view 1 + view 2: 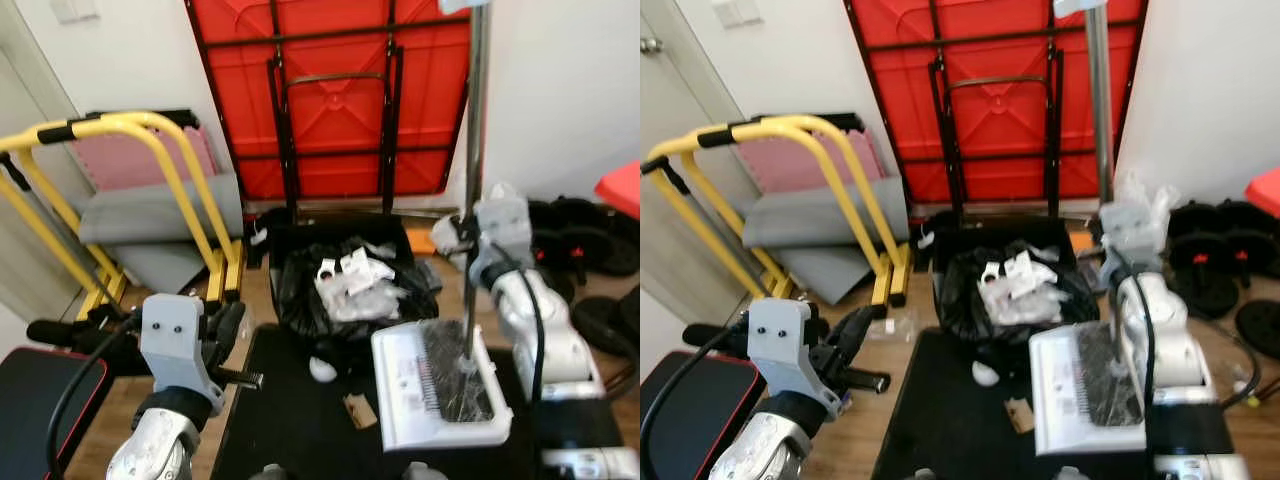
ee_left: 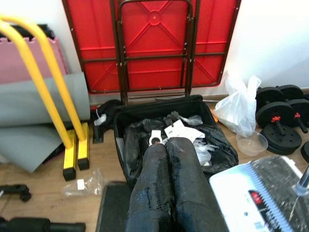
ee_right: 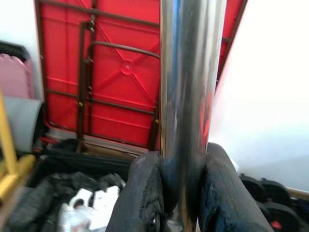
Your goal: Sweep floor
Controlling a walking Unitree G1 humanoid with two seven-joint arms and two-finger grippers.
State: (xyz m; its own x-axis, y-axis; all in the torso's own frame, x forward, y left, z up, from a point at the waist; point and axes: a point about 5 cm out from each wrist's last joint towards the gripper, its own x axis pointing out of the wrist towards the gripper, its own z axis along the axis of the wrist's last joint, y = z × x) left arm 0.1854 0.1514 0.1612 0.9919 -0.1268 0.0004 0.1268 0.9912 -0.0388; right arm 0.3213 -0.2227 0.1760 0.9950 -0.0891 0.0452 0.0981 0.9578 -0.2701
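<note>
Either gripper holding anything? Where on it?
Right gripper is shut on the dustpan's metal pole, partway up. Left gripper is shut, holding nothing.

Glossy chrome metal dustpan pole (image 3: 186, 111), white plastic dustpan (image 1: 435, 385) w/ ribbed face, crinkled black plastic bin liner (image 2: 219, 150), matt wood-look floor (image 2: 43, 198), glossy red plastic tabletop (image 1: 330, 90).

no legible text, dustpan (image 1: 420, 380) markings unreadable

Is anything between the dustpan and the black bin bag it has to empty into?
Nothing visible. The white dustpan, its metal pole clamped in the right gripper, sits directly beside the open black bin bag. Small debris lies on the black mat nearby.
</note>
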